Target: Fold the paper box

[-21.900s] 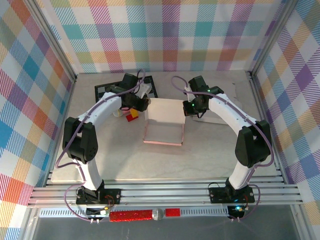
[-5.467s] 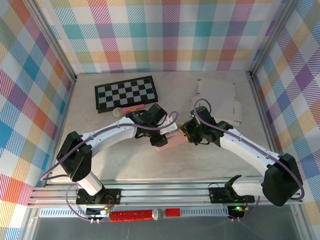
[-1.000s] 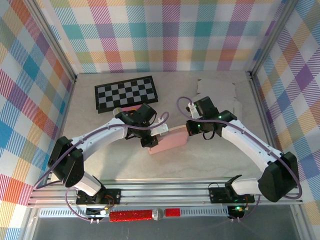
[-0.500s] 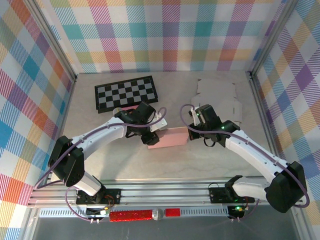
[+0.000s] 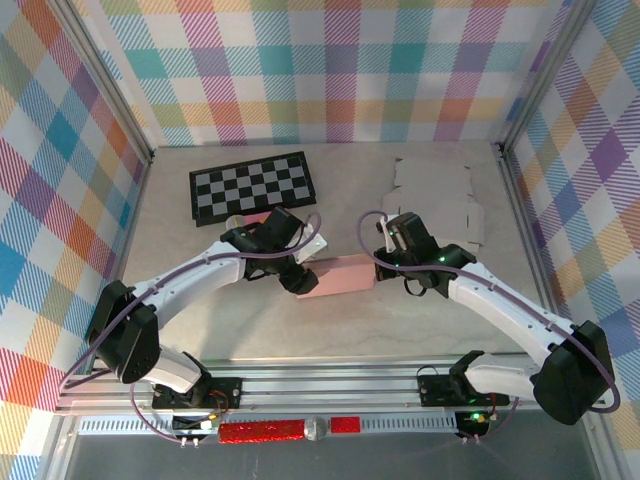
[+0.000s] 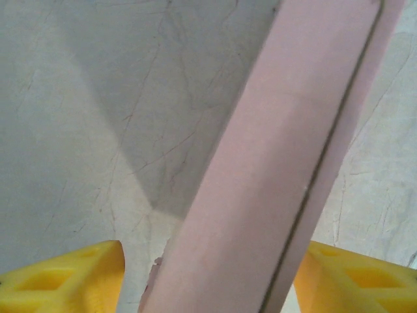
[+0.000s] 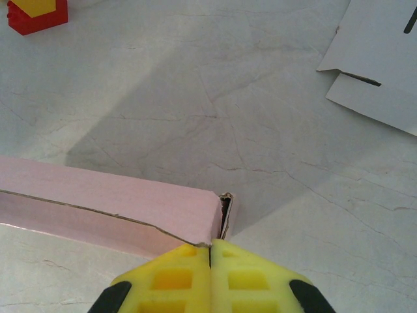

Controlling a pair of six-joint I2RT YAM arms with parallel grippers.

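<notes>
The pink paper box [image 5: 340, 276] stands closed on its edge about the middle of the table [image 5: 330, 330], its long side running roughly left to right, with an arm at each end.

At its left end, the left fingers [image 6: 62, 277] are spread wide and straddle the box [image 6: 273, 169]. In the left wrist view the box runs up between them as a long pink strip with a dark seam along its right side. A bare strip of table shows between the left-hand finger and the box, while the other finger sits just beside the box's far side. They are not gripping it.

At the right end, the right fingers [image 7: 172, 277] are pressed together, their tips meeting the box's [image 7: 111, 205] near corner, where a torn edge and a small open gap show. Whether any paper is caught between them I cannot tell.

A checkerboard [image 5: 252, 186] lies near the far left corner, well apart from the box. Flat white cardboard [image 5: 435, 195] lies toward the far right corner. A red and yellow block [image 7: 36, 14] sits on the table beyond the box in the right wrist view.
</notes>
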